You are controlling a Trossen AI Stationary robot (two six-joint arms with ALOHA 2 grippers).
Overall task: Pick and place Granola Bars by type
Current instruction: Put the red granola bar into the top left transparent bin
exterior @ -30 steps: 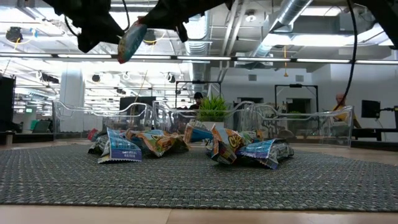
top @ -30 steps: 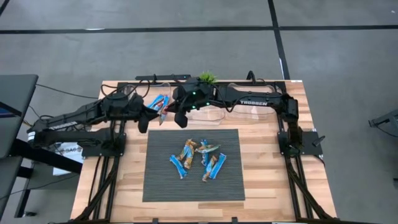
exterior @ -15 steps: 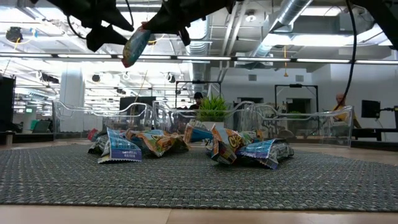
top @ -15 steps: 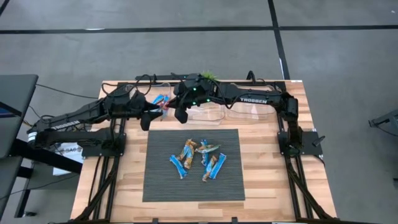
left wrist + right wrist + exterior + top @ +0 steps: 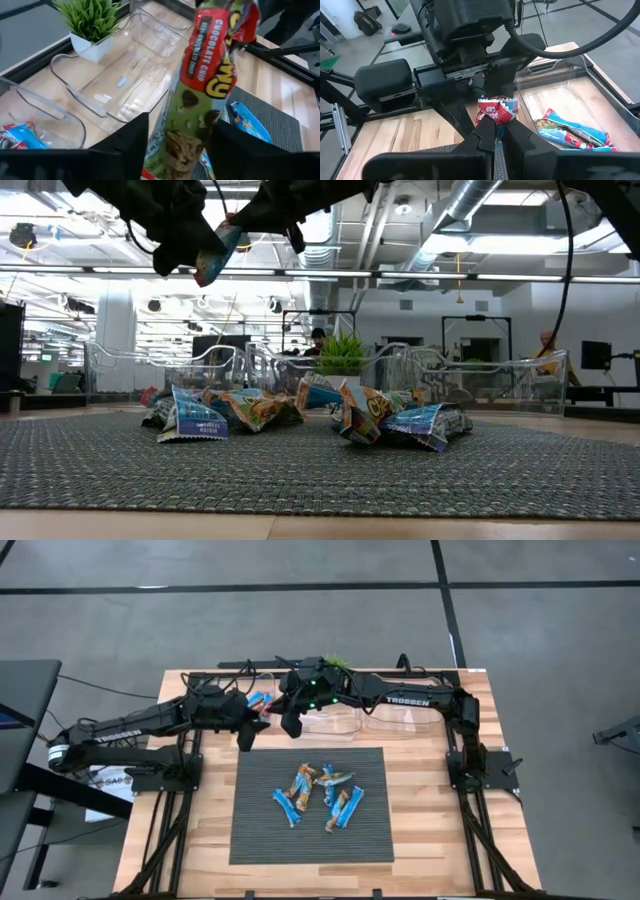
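A wooden work surface [image 5: 420, 810] carries a dark ribbed mat [image 5: 260, 830] at its centre. Along the far edge stand clear plastic bins [image 5: 400, 720], with a small green potted plant [image 5: 335, 662] in a white pot between them. From table height, the plant [image 5: 343, 355] rises behind the mat [image 5: 320, 470], framed by the transparent bins [image 5: 500, 380]. Beyond lies an open industrial hall with exposed ceiling ducts [image 5: 470, 205], and a person [image 5: 318, 340] stands far back. A grey floor [image 5: 300, 610] surrounds the table.
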